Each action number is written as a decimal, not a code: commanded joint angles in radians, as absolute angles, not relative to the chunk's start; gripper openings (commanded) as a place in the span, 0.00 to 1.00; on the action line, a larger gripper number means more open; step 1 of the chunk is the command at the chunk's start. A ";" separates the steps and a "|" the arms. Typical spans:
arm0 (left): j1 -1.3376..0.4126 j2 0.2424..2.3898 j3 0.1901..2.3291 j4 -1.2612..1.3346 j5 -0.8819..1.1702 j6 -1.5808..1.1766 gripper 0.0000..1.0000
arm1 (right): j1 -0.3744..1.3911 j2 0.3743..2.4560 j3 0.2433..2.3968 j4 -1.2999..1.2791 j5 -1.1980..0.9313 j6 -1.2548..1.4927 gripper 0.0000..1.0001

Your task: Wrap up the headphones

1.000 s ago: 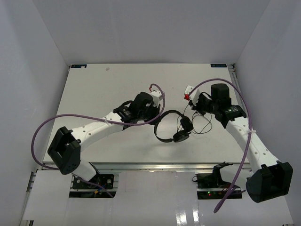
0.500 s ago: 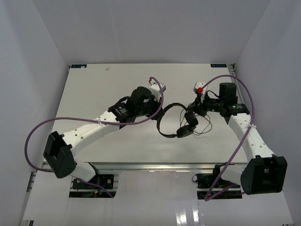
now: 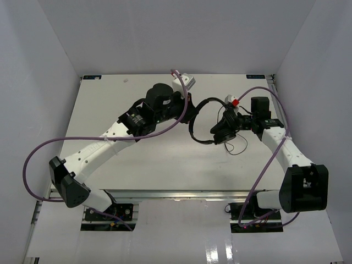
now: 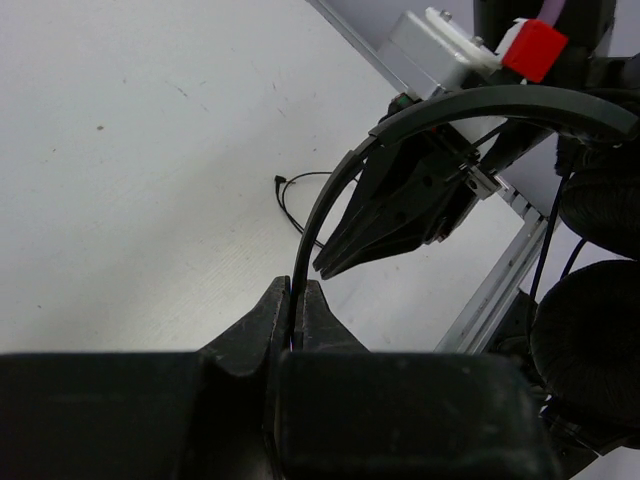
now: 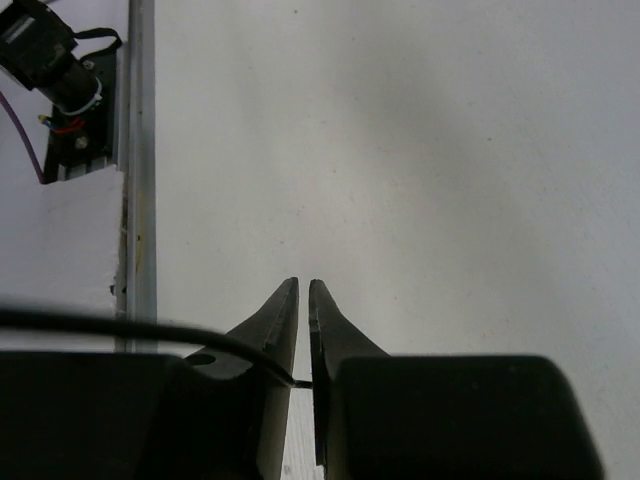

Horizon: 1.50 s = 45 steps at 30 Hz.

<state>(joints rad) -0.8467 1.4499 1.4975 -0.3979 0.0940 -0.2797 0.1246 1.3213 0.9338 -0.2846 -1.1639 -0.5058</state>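
**Gripping the headphones at both ends**

Left hand is clamping hard on the headphones. Its two fingers are pressing together on the thin headband, with no gap showing beside it. From those fingertips the band is arcing up and away to the right. The two earcups are hanging at the far end of that arc.

Right hand is sitting just under the curve, close to the earcups, and pointing back toward the left hand. Its fingers are all but closed, leaving only a sliver of light at the tips. The thin cable is running in from the left side of this hand and slipping between the fingers a little behind the tips, so it looks pinched there.

Slack cable is lying loose on the counter, on the near side of the right hand.
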 commanded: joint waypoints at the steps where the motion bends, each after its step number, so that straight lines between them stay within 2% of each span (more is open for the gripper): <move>1: -0.851 1.455 1.617 -0.396 0.090 -0.288 0.00 | 0.121 1.363 0.913 -0.138 -1.295 -0.392 0.17; 15: -0.850 1.495 1.886 -0.449 -0.112 -0.352 0.00 | 0.123 1.405 0.784 0.028 -1.378 -0.366 0.29; 21: -0.848 1.525 1.979 -0.452 -0.207 -0.383 0.00 | 0.123 1.405 0.786 -0.089 -1.389 -0.490 0.28; 28: -0.831 1.540 2.037 -0.426 -0.323 -0.416 0.00 | 0.124 1.400 0.782 -0.228 -1.407 -0.636 0.25; 34: -0.787 1.547 1.988 -0.372 -0.376 -0.453 0.00 | 0.127 1.364 0.871 -0.576 -1.452 -0.881 0.10; 37: -0.758 1.553 1.950 -0.342 -0.416 -0.466 0.00 | 0.126 1.307 0.903 -0.684 -1.373 -0.966 0.08; 45: -0.650 1.625 1.869 -0.341 -0.440 -0.436 0.00 | 0.146 1.018 0.889 -0.672 -1.027 -0.955 0.08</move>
